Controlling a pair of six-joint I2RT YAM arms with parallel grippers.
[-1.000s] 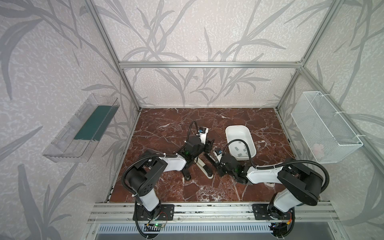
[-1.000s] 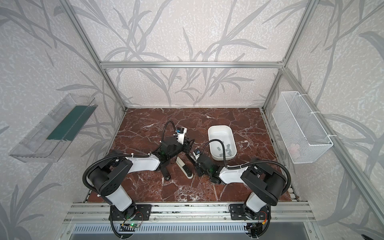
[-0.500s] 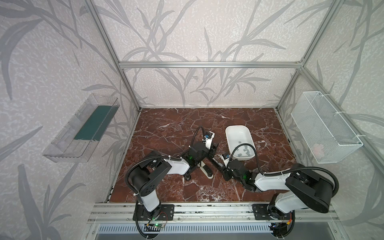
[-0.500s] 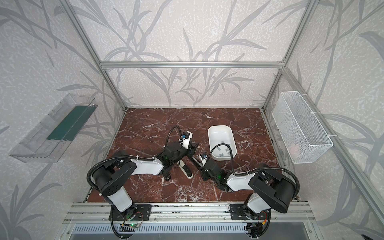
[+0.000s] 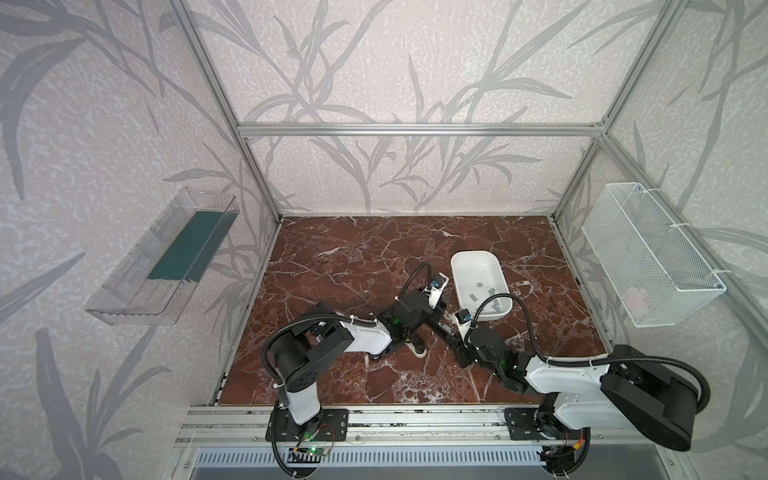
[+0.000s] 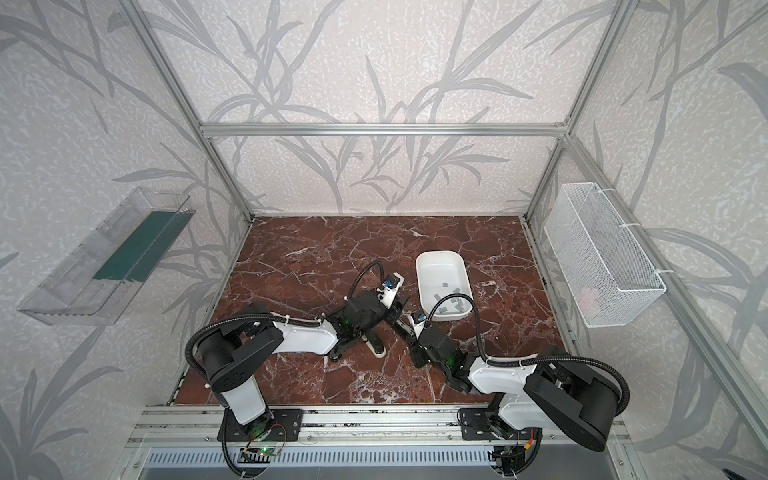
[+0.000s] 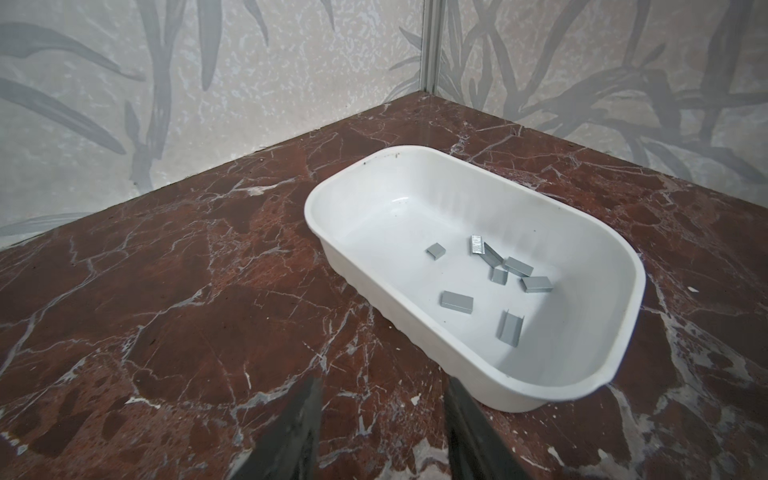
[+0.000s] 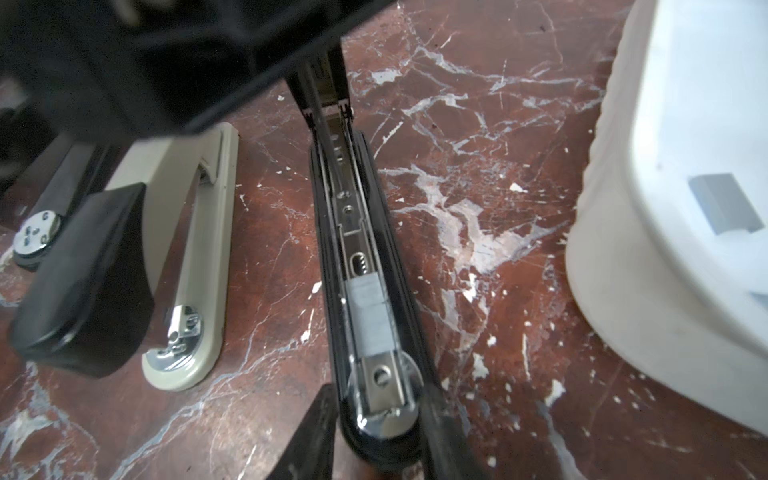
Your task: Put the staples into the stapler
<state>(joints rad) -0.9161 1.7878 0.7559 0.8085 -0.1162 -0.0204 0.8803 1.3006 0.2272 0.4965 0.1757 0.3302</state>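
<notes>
The stapler (image 8: 365, 257) lies opened flat on the marble, a separate beige stapler (image 8: 187, 257) beside its black arm (image 5: 448, 329) (image 6: 404, 326). A grey strip of staples (image 8: 370, 311) sits in the arm's metal channel. My right gripper (image 8: 380, 419) (image 5: 458, 343) is shut on the arm's front end, one finger on each side. More staples (image 7: 457, 301) (image 5: 480, 286) lie loose in the white tray (image 7: 415, 332) (image 5: 473, 252). My left gripper (image 7: 382, 386) (image 5: 439, 308) is open over bare marble next to the tray, nothing between its fingers.
The beige stapler's top arm has a glossy black front (image 8: 83, 282), and another black stapler with a round metal plate (image 8: 37, 232) lies next to it. The tray wall (image 8: 623, 270) stands close to the stapler's arm. A clear shelf (image 5: 183, 253) and a wire basket (image 5: 648, 253) hang on the side walls.
My left gripper has swung right toward the tray. My right gripper has drawn back toward the front, to the free end of the stapler's arm.
</notes>
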